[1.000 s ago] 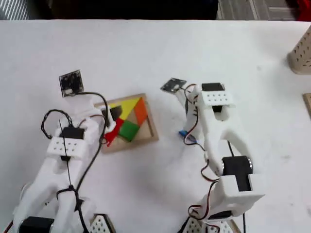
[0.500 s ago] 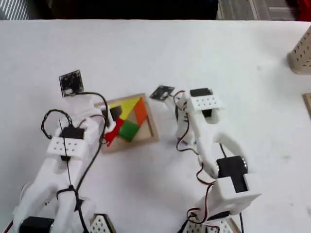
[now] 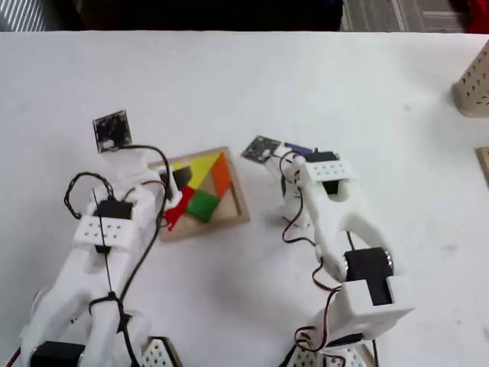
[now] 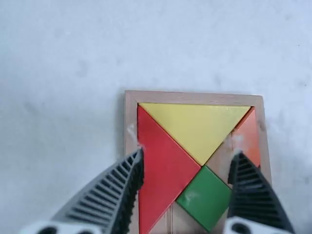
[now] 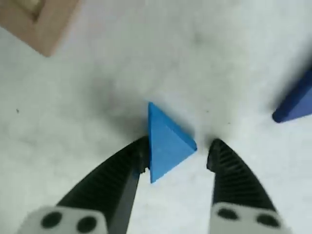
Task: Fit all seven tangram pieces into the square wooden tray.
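Note:
The square wooden tray holds a yellow triangle, a red triangle, a green square and an orange parallelogram. My left gripper hovers open over the tray, one finger on each side. My right gripper is open around a small blue triangle lying on the table to the right of the tray; one finger touches it. A dark blue piece lies just beyond. The right arm hides the blue triangle in the high view.
A tray corner lies close to the right gripper. A perforated wooden block and another wooden edge sit at the far right. Open white table stretches behind both arms.
The right arm swung left toward the tray, then settled over the blue triangle, covering it in the high view and uncovering the dark blue piece. The left arm stayed still.

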Robot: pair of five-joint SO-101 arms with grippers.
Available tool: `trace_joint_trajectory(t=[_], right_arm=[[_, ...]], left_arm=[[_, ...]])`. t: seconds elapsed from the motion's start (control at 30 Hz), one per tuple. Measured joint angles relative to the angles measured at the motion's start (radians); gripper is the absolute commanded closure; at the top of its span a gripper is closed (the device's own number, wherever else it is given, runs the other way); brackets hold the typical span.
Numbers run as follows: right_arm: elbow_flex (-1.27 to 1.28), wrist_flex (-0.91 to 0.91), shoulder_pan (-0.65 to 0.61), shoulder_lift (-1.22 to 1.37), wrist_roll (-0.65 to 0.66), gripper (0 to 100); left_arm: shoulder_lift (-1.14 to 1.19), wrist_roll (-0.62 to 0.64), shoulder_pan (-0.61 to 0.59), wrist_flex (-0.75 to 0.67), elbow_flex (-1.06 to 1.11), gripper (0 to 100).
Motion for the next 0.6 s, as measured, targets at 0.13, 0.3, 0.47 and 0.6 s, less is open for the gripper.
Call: trace_joint_trajectory(t=[0.13,0.3,0.47,0.6], right_arm=[[0.0,0.0,-0.008,0.0,0.003,83.8],[0.0,-0.005,-0.008,0.0,0.003,84.2],[0.0,-0.026,-0.011,0.0,0.005,90.3],[0.0,-0.035,-0.011,0.0,0.005,98.2]], left_arm=[[0.0,0.0,0.0,0.0,0.0,72],[0.0,0.0,0.0,0.0,0.0,72],[0.0,0.0,0.0,0.0,0.0,72],[0.0,0.0,0.0,0.0,0.0,72]])
